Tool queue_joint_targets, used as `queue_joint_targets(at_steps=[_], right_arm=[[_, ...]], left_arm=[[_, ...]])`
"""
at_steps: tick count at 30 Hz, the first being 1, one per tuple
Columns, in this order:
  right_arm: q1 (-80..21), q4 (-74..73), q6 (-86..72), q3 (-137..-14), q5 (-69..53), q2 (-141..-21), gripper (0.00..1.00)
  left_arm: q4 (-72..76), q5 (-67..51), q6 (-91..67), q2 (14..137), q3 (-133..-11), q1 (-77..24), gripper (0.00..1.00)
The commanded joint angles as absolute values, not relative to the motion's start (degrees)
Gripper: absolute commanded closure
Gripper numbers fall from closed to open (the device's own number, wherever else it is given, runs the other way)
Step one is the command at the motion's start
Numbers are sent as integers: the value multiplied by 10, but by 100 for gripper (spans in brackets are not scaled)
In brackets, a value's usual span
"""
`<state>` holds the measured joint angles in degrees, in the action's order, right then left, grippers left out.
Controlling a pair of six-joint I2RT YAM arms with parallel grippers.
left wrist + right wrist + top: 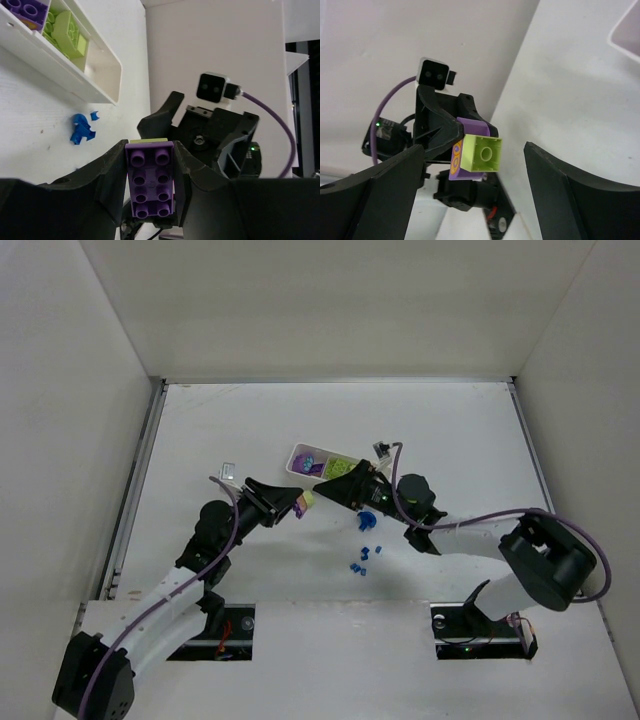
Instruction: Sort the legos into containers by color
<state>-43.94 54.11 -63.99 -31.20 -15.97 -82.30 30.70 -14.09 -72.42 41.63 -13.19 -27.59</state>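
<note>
The left claw (292,503) is clamped on a purple brick (152,180), held above the middle of the bench, with a yellow-green brick (481,154) stuck to its outer end. The step in hand looks like splitting the pair. The right claw (335,490), fingers spread wide, faces the stack head-on; the yellow-green brick lines up with the gap and touches neither finger. To do it well, the right claw should advance squarely, close on the yellow-green brick alone, then twist it off while the left grips firmly. The white tray (293,460) sits just beyond, toward the far edge, with purple and yellow-green bricks in separate compartments. Blue pieces (360,558) lie loose nearer the near edge.
</note>
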Motion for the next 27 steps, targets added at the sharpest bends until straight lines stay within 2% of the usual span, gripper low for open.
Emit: queue_joint_targets(at_steps=[1, 7, 14, 21, 27], right_arm=[[-435, 695, -721, -317, -206, -859, 16], [-437, 748, -766, -323, -212, -903, 23], [-438, 780, -799, -327, -212, -928, 36], [-446, 817, -834, -337, -217, -961, 39], [-445, 819, -833, -332, -215, -955, 52]], left_arm=[[366, -164, -758, 403, -136, -272, 85], [389, -159, -776, 400, -134, -274, 85], [398, -149, -778, 405, -134, -281, 85], [422, -145, -780, 422, -129, -287, 85], [421, -145, -777, 430, -129, -290, 85]])
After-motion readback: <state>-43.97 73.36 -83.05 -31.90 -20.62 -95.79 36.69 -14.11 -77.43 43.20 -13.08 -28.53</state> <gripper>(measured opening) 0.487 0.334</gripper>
